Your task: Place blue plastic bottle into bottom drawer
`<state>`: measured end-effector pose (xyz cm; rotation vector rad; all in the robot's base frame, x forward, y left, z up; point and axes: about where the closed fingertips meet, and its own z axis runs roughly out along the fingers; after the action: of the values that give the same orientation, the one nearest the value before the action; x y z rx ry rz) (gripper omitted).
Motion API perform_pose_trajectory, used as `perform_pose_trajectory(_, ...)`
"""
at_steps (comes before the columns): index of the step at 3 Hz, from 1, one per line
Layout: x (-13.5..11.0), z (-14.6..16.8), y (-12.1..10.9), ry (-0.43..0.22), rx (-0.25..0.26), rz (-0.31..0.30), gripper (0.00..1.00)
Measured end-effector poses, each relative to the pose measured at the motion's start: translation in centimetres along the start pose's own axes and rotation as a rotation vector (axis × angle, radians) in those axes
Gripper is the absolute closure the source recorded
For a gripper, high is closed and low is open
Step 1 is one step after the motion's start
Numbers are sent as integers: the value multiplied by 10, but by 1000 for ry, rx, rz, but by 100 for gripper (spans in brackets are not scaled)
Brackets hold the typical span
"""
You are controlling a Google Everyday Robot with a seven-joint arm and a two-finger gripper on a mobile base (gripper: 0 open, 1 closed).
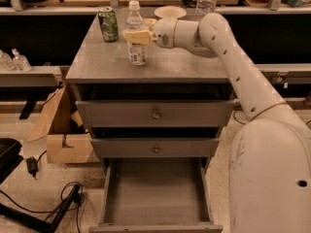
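Tool: the tool [133,35] is over the back left part of the counter, at the end of the white arm [233,62] that reaches in from the right; its pale fingers [141,35] are pinched on the blue plastic bottle just below the neck
Blue plastic bottle: the blue plastic bottle [137,53] stands upright on the counter, white cap up and printed label facing the camera, with its base resting on the grey top
Counter: the counter [189,64] is the flat grey top of a three-drawer cabinet
Green can: a green drink can [108,24] stands upright near the back left corner, behind and to the left of the bottle, apart from it
Bottom drawer: the bottom drawer [155,198] is pulled out toward the camera, a deep grey tray directly below the counter's front edge
Upper drawers: the top drawer [121,114] and middle drawer [121,149] are pushed in, each with a round knob
Behind: a pale bowl [170,12] and a clear water bottle [205,1] sit at the back of the counter
Floor: a cardboard box [63,140] leans beside the cabinet on the left, with black cables [53,212] in front of it
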<state>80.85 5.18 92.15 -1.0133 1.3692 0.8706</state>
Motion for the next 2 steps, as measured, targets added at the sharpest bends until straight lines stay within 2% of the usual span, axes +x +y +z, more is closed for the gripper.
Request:
perform_pose_trajectory(1, -14, 5, -9, -5, 3, -32, 100)
perform_pose_trajectory(2, -53, 0, -19, 18, 40, -111, 100)
